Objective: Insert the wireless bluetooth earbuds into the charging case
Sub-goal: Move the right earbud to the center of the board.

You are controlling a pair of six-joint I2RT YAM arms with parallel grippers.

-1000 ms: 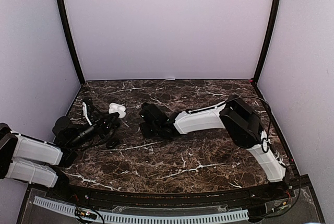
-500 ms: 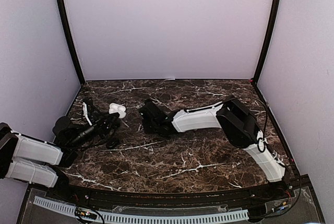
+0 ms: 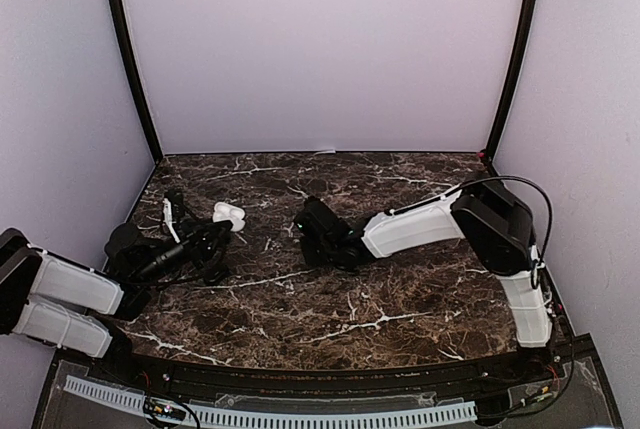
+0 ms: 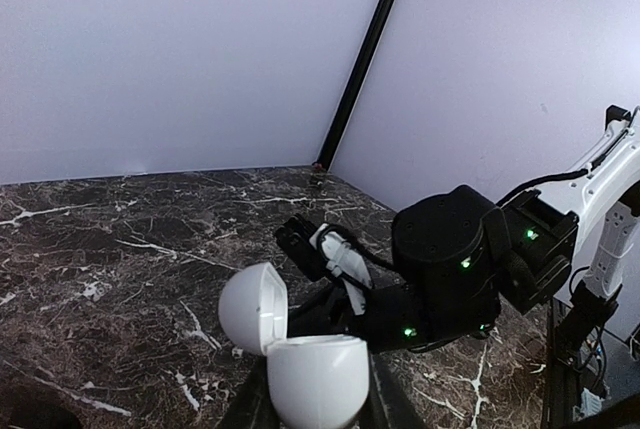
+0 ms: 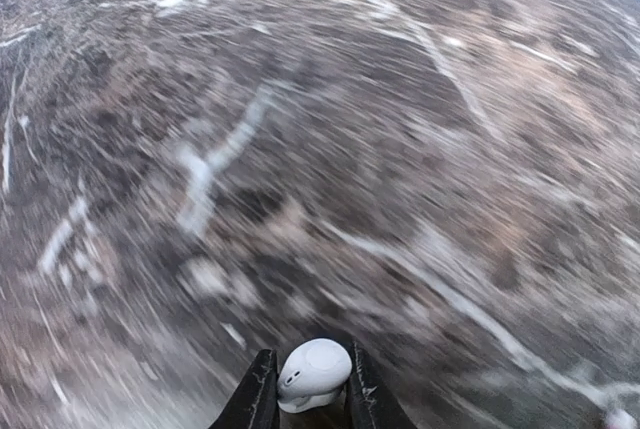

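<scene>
While the right wrist view smears with motion, one white bud [image 5: 315,371] stays sharp, pinched between the two fingers of the right gripper [image 5: 310,354] and touching both, clear of the table [image 3: 400,309] beneath it. State: right jaws clenched on the bud. Change over the last second: those jaws were standing wide and have drawn in around the bud. In the top view the gripper head has also shifted toward the right side of the table, so it now sits further from the case [image 3: 229,215] than it did. Reading: the pick looks made and the bud is coming away from the marble. The carry and the seating in a pocket are not yet done. The case itself has barely moved in that time. It lies at the left of the table, well apart from the bud, its rounded body gripped between the fingers of the left gripper [image 4: 318,409], which are clamped tight on it as before. The lid [image 4: 253,307] is swung open and stands up beside the body. From the left wrist view only the white outer shell shows, so I cannot tell whether either pocket is already filled. No other bud can be made out. Markings: no brand, label or lettering is legible on bud, case or arms. Only small green lamps glow on the dark right wrist housing.
</scene>
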